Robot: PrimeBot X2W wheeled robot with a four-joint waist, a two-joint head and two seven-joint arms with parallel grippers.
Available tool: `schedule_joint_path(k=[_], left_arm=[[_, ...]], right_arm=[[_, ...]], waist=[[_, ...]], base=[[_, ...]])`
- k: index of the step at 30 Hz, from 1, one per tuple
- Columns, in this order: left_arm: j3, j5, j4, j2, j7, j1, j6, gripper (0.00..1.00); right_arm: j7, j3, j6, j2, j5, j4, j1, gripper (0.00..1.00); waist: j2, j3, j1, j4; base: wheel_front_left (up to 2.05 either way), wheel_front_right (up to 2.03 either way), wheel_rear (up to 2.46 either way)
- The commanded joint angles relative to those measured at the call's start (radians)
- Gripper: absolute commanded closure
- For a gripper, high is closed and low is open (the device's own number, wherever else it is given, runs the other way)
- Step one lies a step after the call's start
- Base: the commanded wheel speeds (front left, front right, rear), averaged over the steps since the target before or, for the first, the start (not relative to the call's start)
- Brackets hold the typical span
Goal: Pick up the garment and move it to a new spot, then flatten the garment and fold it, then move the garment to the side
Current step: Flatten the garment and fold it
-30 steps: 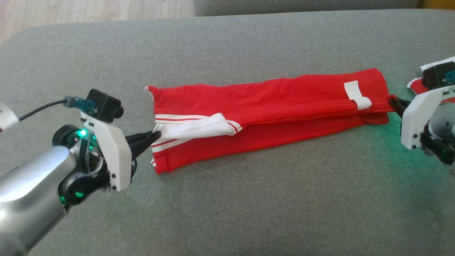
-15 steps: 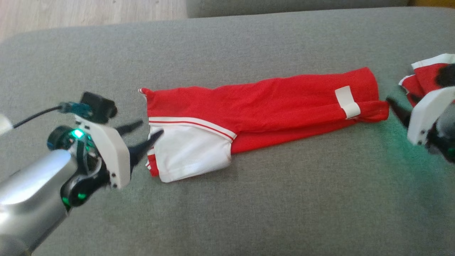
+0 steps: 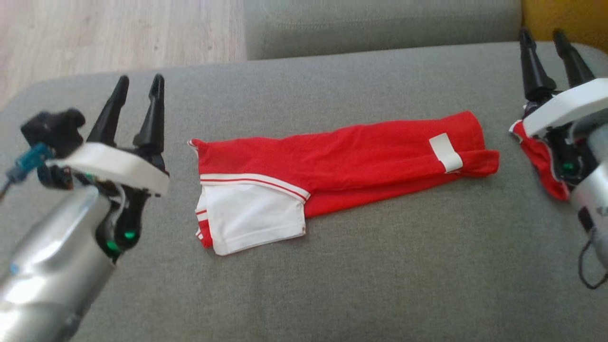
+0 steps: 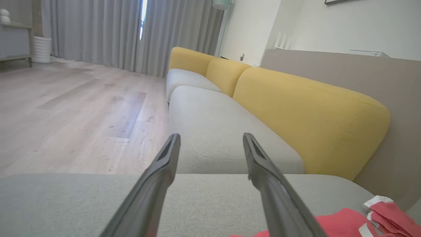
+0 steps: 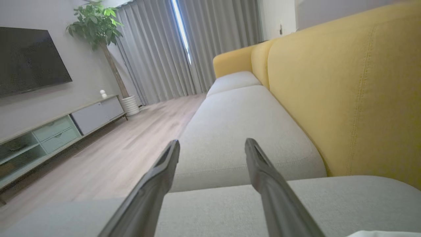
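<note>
The left gripper [image 3: 141, 78] stands at nine o'clock of the garment, lifted clear of it. Its two dark fingers are spread, grasp nothing and point toward twelve o'clock. I judge that it is kept off the cloth so that the fold is not dragged.

The red jersey garment with white striped trim [image 3: 342, 152] lies in the middle of the grey fabric sofa cushion [image 3: 332, 266], folded into a long band. A white panel sits at its seven o'clock end and a small white tab near its three o'clock end. It looks flat enough for a further fold or for the move to the side.

At two o'clock of the garment the right gripper [image 3: 540, 32] is likewise released and empty. A second red-and-white cloth [image 3: 536, 152] lies beneath that arm, apart from the garment.

The head view alone gives the whole band. The left wrist view looks along the left gripper's [image 4: 211, 135] parted fingers and catches the garment [image 4: 338, 219] at five o'clock, plus yellow back cushions [image 4: 296, 108]. The right wrist view shows the right gripper [image 5: 212, 141] open above bare grey cushion, with a dark wall television [image 5: 29, 62] and a leafy potted plant [image 5: 95, 23] beyond.
</note>
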Motion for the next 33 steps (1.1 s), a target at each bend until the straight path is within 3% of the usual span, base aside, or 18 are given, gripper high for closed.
schedule_joint_path(k=[1, 6, 10, 13, 17, 23, 33], left_arm=[[0.064, 0.036, -0.016, 0.026, -0.012, -0.027, 0.016, 0.00], [0.234, 0.216, -0.075, -0.055, -0.014, 0.114, 0.069, 0.00], [0.344, 0.340, -0.108, -0.134, -0.015, 0.256, 0.056, 0.00], [0.421, 0.413, -0.127, -0.193, -0.015, 0.346, 0.028, 0.00], [0.499, 0.495, -0.129, -0.265, -0.015, 0.442, -0.025, 0.00], [0.591, 0.605, -0.126, -0.348, -0.015, 0.532, -0.103, 0.00], [0.661, 0.699, -0.102, -0.419, -0.015, 0.515, -0.175, 0.00]], right_arm=[[-0.015, -0.016, -0.001, 0.006, -0.032, -0.026, 0.008, 0.00], [-0.020, -0.289, -0.001, 0.106, -0.272, -0.141, 0.122, 0.00], [-0.020, -0.473, -0.001, 0.241, -0.465, -0.268, 0.297, 0.00], [-0.020, -0.546, -0.001, 0.330, -0.573, -0.340, 0.408, 0.00], [-0.020, -0.593, -0.001, 0.388, -0.668, -0.396, 0.517, 0.00], [-0.020, -0.585, -0.001, 0.410, -0.716, -0.423, 0.607, 0.00], [-0.010, -0.594, -0.001, 0.411, -0.708, -0.396, 0.565, 0.00]], waist=[[-0.0001, -0.013, 0.0001, 0.003], [-0.0001, -0.026, 0.0001, 0.011], [-0.0001, -0.035, 0.0001, 0.017], [-0.0001, -0.040, 0.0001, 0.021], [-0.0001, -0.045, 0.0001, 0.024], [-0.0001, -0.047, 0.0001, 0.019], [-0.0001, -0.003, 0.0001, 0.034]], base=[[0.00, 0.00, 0.00], [0.00, 0.00, 0.00], [0.00, 0.00, 0.00], [0.00, 0.00, 0.00], [0.00, 0.00, 0.00], [0.00, 0.00, 0.00], [0.00, 0.00, 0.00]])
